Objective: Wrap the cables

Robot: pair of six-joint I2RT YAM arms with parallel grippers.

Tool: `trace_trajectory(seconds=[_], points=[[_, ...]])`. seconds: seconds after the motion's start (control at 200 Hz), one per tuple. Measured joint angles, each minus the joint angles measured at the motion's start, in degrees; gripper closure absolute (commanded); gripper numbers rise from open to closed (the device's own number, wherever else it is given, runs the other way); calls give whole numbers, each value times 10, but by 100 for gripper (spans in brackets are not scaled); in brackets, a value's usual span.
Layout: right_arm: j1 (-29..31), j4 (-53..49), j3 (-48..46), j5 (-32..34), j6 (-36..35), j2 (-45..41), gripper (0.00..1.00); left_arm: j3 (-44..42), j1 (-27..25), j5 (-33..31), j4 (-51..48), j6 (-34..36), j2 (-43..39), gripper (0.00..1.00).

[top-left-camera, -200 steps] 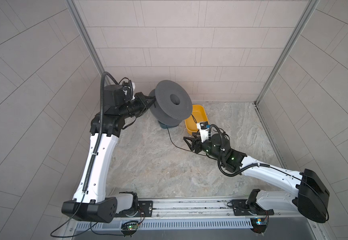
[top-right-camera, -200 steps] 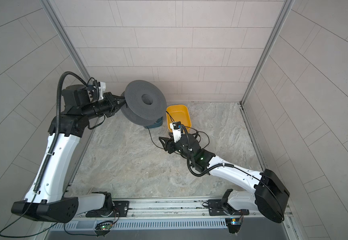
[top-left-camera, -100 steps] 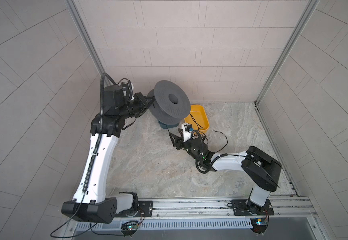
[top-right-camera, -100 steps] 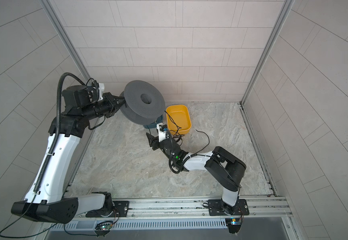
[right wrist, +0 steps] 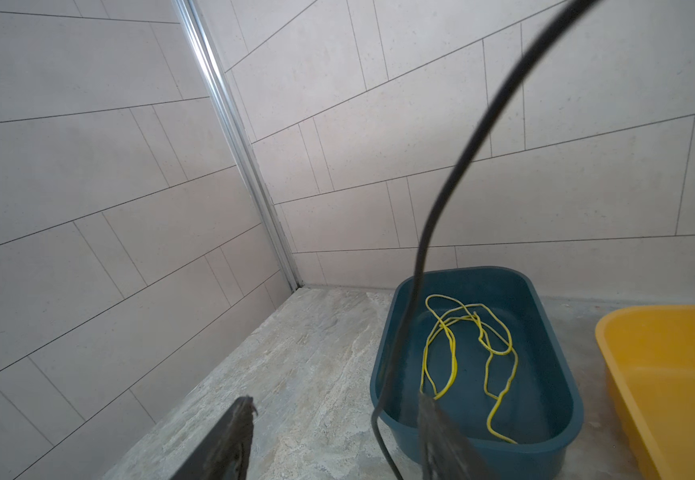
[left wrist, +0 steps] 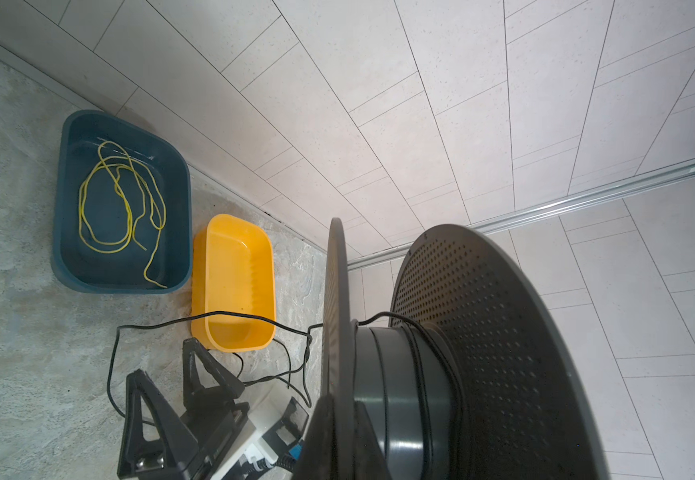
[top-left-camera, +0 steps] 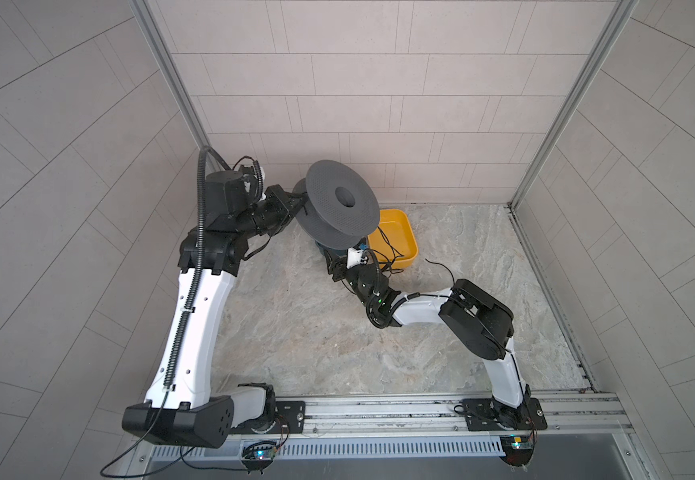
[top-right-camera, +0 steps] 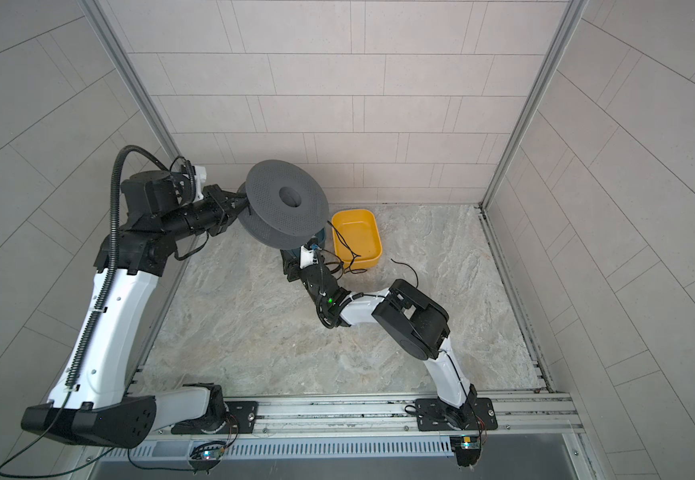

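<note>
Left wrist view: I see the dark grey perforated plastic spool (left wrist: pixel 483 332), its flange pinched in my left gripper's (left wrist: pixel 339 415) fingers. Left of it sits the yellow plastic tub (left wrist: pixel 233 266). The thin black cable (left wrist: pixel 229 313) wraps the hub, then runs between the right gripper's (right wrist: pixel 335 402) spread fingers.

The black cable (right wrist: pixel 421 253), blurred close to the right wrist camera, runs out of frame.
</note>
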Motion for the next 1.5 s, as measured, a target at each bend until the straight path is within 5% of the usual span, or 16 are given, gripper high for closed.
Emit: trace_trajectory(seconds=[0.35, 0.61, 0.796, 1.036, 1.306, 1.501], points=[[-21, -20, 70, 7, 9, 37, 48, -2, 0, 0, 3, -23, -10, 100], [-38, -47, 91, 0, 34, 48, 100, -2, 1, 0, 4, -26, -15, 100], [-44, -77, -6, -13, 32, -6, 100, 1, 17, -10, 0, -14, -11, 100], [-61, -152, -144, -111, 19, -197, 100, 38, 51, -59, -49, 48, 13, 100], [-189, -179, -283, -316, 52, -377, 100, 50, 84, -114, -109, 123, 16, 100], [-288, -338, -304, -332, 57, -492, 100, 50, 86, -127, -136, 168, 13, 100]])
